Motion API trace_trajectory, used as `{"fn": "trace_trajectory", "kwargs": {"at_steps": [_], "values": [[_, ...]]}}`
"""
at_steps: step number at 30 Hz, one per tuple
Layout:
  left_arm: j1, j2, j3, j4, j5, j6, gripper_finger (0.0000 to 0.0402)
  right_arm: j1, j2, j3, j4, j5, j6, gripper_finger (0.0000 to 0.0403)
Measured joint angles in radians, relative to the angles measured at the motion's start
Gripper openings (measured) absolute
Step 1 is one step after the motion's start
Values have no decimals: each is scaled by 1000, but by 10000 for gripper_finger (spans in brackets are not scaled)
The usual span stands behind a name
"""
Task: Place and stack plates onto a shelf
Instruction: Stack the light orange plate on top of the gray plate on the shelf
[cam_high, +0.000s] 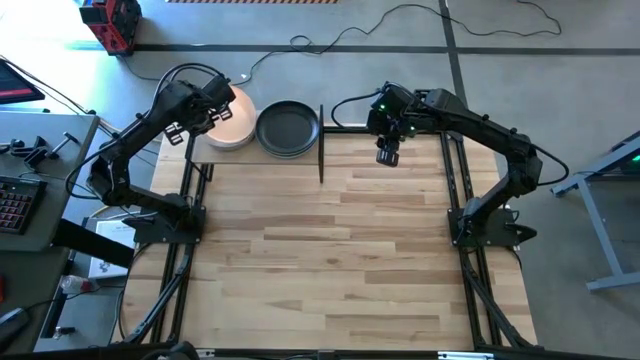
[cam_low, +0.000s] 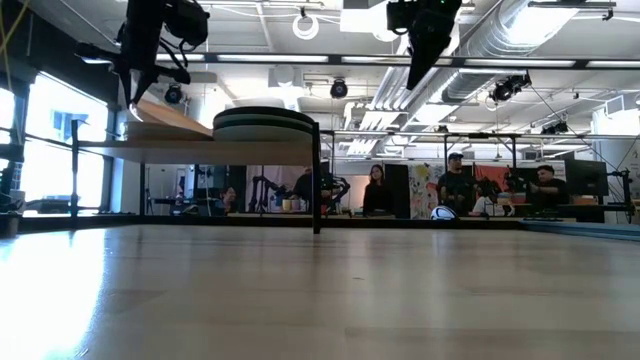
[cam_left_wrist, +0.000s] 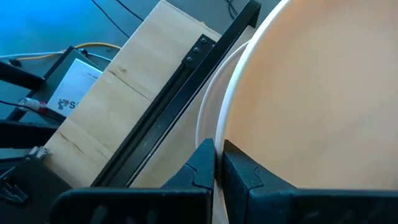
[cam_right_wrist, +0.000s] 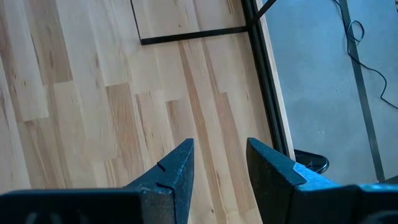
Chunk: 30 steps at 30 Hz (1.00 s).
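Observation:
The shelf (cam_low: 200, 150) stands at the table's far left, a light-wood board on a thin black frame. On its right half sits a stack of dark plates (cam_high: 288, 128) (cam_low: 265, 122). On its left half a peach plate (cam_high: 238, 125) (cam_left_wrist: 311, 93) lies tilted over a white plate (cam_left_wrist: 210, 109). My left gripper (cam_high: 213, 108) (cam_left_wrist: 219, 165) is shut on the peach plate. My right gripper (cam_high: 387, 157) (cam_right_wrist: 221, 162) hangs open over the bare table at the far right, with nothing between its fingers. My left gripper pinches the peach plate's rim (cam_left_wrist: 229, 134) between its two fingers, on the plate's left side. The fingers slant down from the table's left. The plate is tilted (cam_low: 170, 118): the held side is raised and the opposite side is low over the shelf, beside the dark stack.
The shelf's black frame post (cam_high: 321, 150) stands at its right end. The planked tabletop (cam_high: 330, 250) spreads toward the near edge. Left of the table are a grey side bench with tools (cam_high: 30, 170) and papers (cam_left_wrist: 78, 93). People sit in the room beyond (cam_low: 455, 185).

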Motion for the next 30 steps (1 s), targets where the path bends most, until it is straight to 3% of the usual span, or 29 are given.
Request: {"fn": "trace_trajectory", "kwargs": {"at_steps": [14,22,30], "values": [[0,0,0,-13,75,74,54,0,0,0,0,0,0,126],[0,1,0,-44,96,112,56,0,0,0,0,0,2,126],[5,22,0,30,118,205,56,0,0,0,-18,-1,4,126]]}}
